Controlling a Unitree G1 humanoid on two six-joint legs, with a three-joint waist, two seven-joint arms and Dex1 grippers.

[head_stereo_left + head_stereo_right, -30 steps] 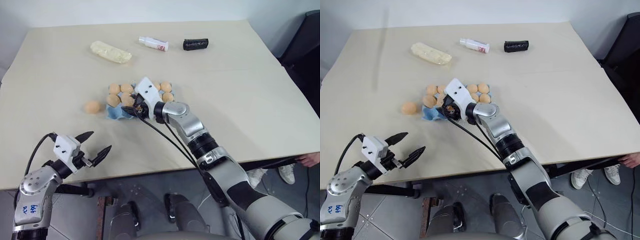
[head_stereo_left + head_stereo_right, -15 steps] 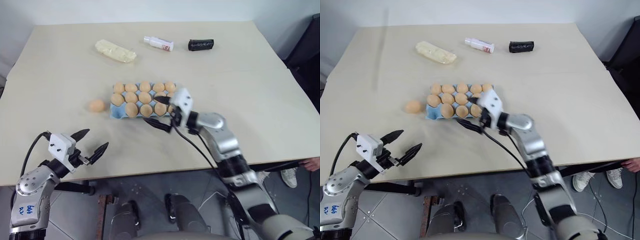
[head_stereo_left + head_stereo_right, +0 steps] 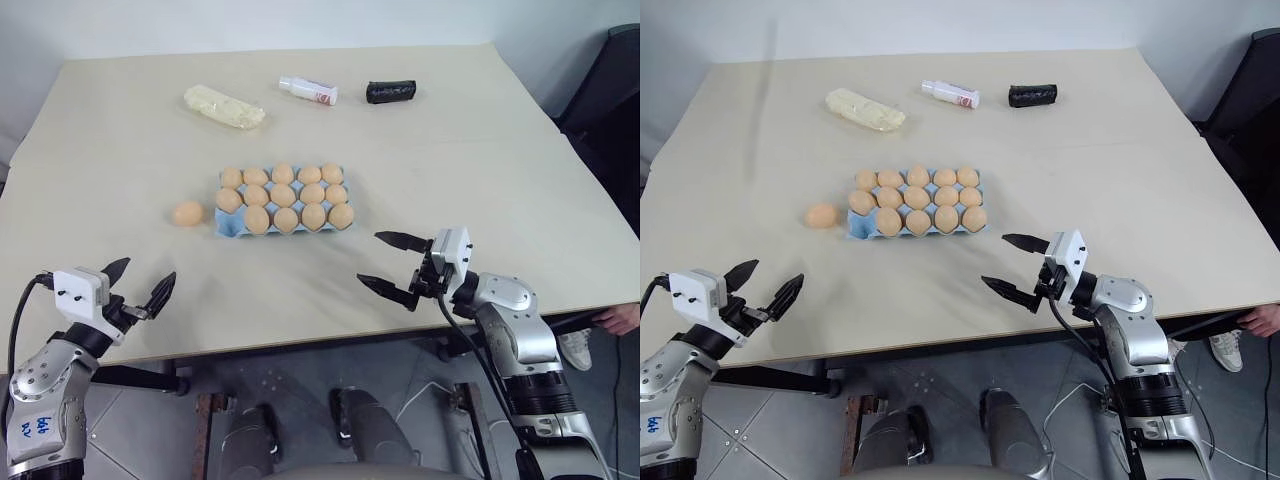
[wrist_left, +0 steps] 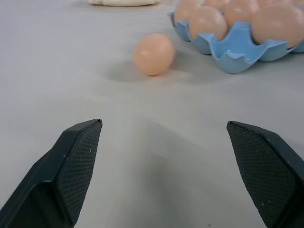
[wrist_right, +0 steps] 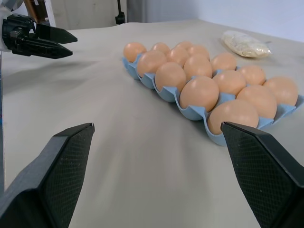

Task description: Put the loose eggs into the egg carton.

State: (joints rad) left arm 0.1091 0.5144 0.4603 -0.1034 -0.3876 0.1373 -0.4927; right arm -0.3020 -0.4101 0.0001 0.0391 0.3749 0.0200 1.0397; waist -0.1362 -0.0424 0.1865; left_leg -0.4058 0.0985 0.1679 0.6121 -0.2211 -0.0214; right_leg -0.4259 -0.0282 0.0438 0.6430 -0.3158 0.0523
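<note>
Black two-fingered right pincer (image 3: 393, 268) hovers wide open and empty over the near edge of the beige counter (image 3: 480, 170), short of the light blue moulded egg carton (image 3: 283, 206). Left pincer (image 3: 136, 283), likewise spread wide and holding nothing, sits off the carton's near left corner. Carton lies mid-counter, all its cups but the near-left one filled with pale tan-orange eggs in three rows. One loose tan-orange egg (image 3: 187, 213) rests on the counter just left of the carton, apart from it. Beyond the carton lie a pale yellow lumpy block (image 3: 223, 105), a white bottle (image 3: 307, 90) and a black roll (image 3: 391, 91).
</note>
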